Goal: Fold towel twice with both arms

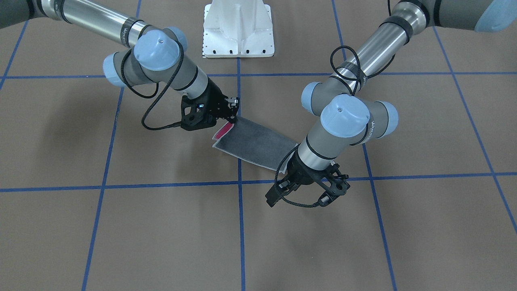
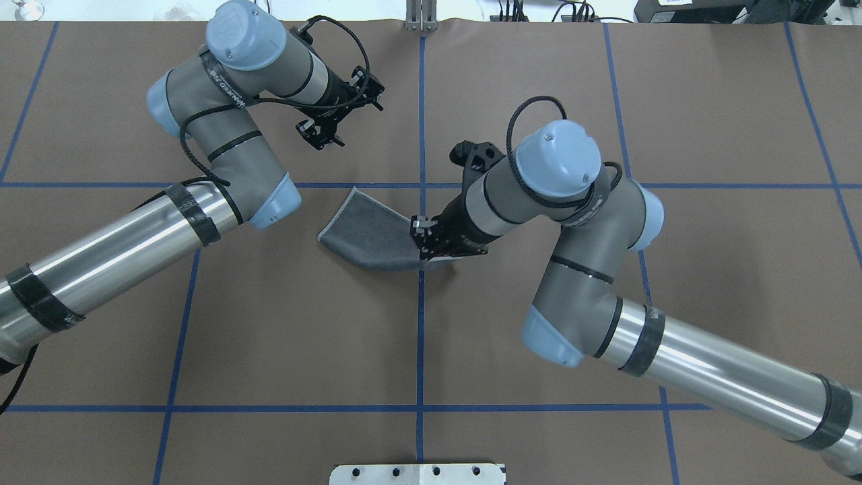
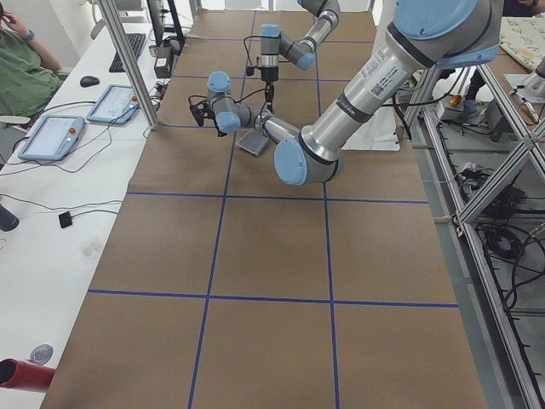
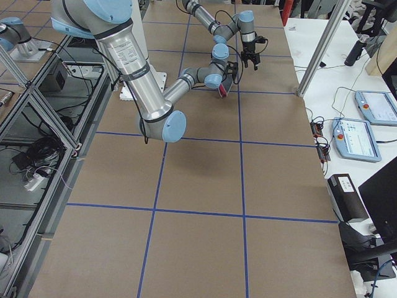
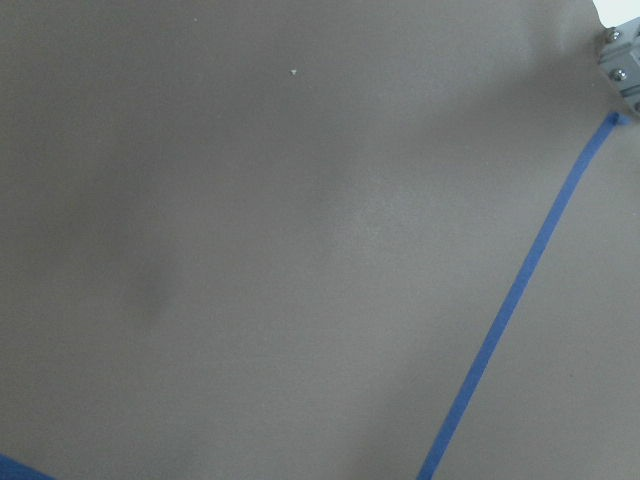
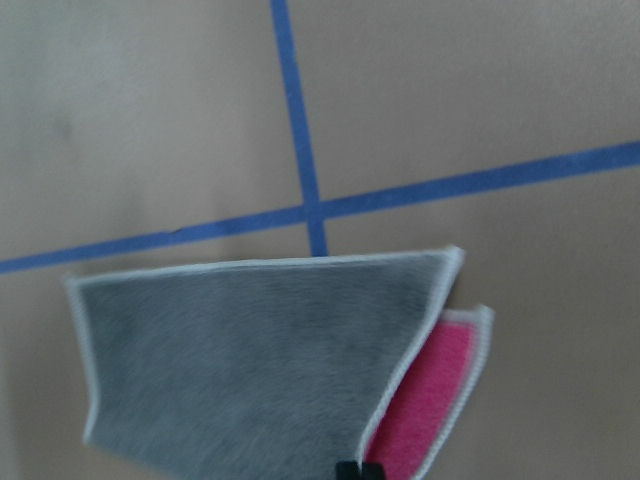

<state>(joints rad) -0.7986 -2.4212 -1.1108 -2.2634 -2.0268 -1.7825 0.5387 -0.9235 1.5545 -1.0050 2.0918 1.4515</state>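
Note:
The towel [image 1: 254, 145] lies folded near the table's middle, dark grey face up with light edging, and pink [image 6: 430, 400] peeks out from under one corner. My right gripper [image 1: 233, 118] is shut on that corner and holds it slightly raised, so the towel [image 2: 370, 229] curves up toward the gripper [image 2: 424, 246]. My left gripper [image 1: 301, 200] hangs open and holds nothing, just past the towel's opposite end on the side away from the robot. In the overhead view the left gripper [image 2: 347, 114] sits well clear of the cloth. The left wrist view shows only bare table.
Blue tape lines [image 2: 421, 337] cross the brown table. The white pedestal base [image 1: 238, 32] stands at the robot's edge. Beyond the table's far side, a white desk holds tablets [image 3: 51, 136] and a keyboard, with a metal post [image 3: 128, 60] and a seated person [image 3: 21, 68].

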